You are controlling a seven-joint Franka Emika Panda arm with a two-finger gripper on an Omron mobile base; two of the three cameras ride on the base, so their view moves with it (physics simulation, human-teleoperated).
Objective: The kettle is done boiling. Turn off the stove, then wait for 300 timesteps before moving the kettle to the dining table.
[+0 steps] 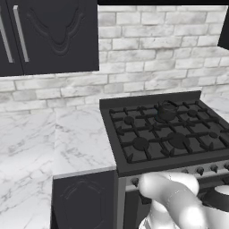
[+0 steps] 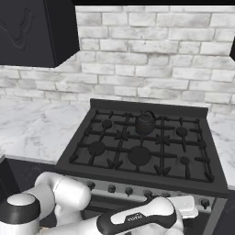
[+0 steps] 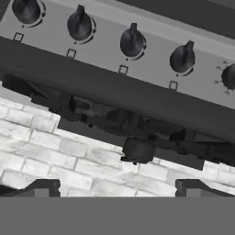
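Small, squat black kettle (image 2: 146, 122) with arched top handle and lid knob, seated on a far-row burner of the wide black gas stove (image 1: 167, 134), against the white brick wall (image 2: 151, 55). Row of dark knobs (image 3: 132, 41) along the silver front strip. Gripper (image 3: 117, 188) low before the strip, fingertips (image 3: 43, 187) spread fully wide, holding nothing.

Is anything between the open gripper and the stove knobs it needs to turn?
Nothing visible blocks it. In the hand view the gripper is open, and the row of knobs on the stove front strip lies ahead with clear space between. The kettle sits on a rear burner, well away from the knobs.
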